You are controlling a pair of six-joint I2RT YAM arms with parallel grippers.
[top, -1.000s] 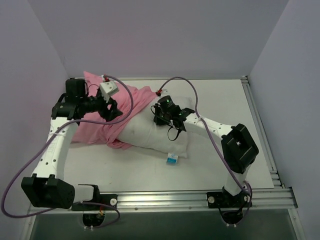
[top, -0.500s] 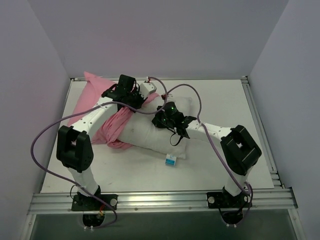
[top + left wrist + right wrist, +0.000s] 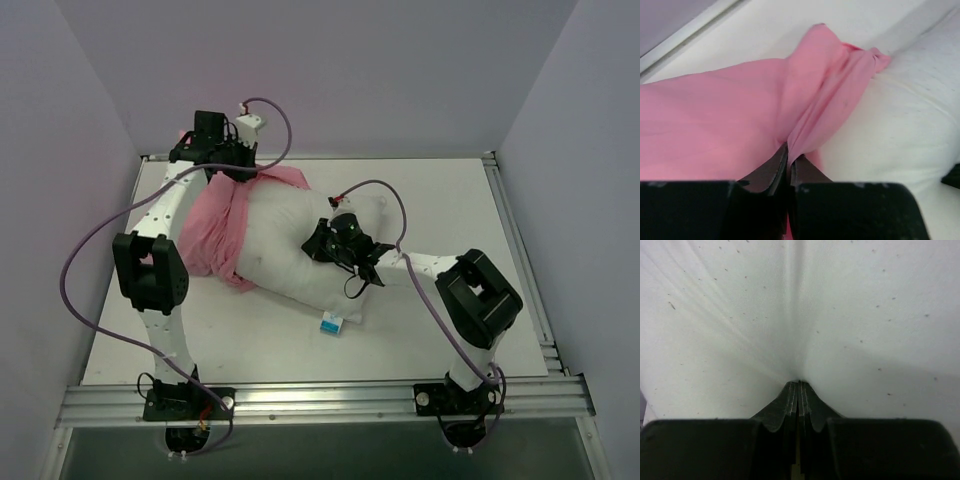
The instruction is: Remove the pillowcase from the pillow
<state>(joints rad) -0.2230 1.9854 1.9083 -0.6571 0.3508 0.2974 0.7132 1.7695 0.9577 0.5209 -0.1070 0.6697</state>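
The white pillow [image 3: 290, 255] lies across the middle of the table, a small blue-and-white tag [image 3: 332, 324] at its near corner. The pink pillowcase [image 3: 215, 225] covers only its left end, bunched in folds. My left gripper [image 3: 240, 168] is at the far edge of the pillowcase, shut on a pinched fold of the pink fabric [image 3: 715, 130], its jaws meeting at the fold [image 3: 789, 150]; bare pillow [image 3: 900, 110] shows to the right. My right gripper [image 3: 318, 248] rests on top of the pillow, shut on a pinch of white cloth [image 3: 800, 305], the fabric drawn into creases at its tips [image 3: 799, 382].
Purple walls enclose the white table on three sides. A metal rail [image 3: 520, 260] runs along the right edge and another [image 3: 320, 400] along the near edge by the arm bases. Purple cables loop from both arms.
The left arm swung in from the left, closed on the pillowcase and drew it toward the far-left corner. More white pillow is bare now. The right gripper stayed shut on the pillow.
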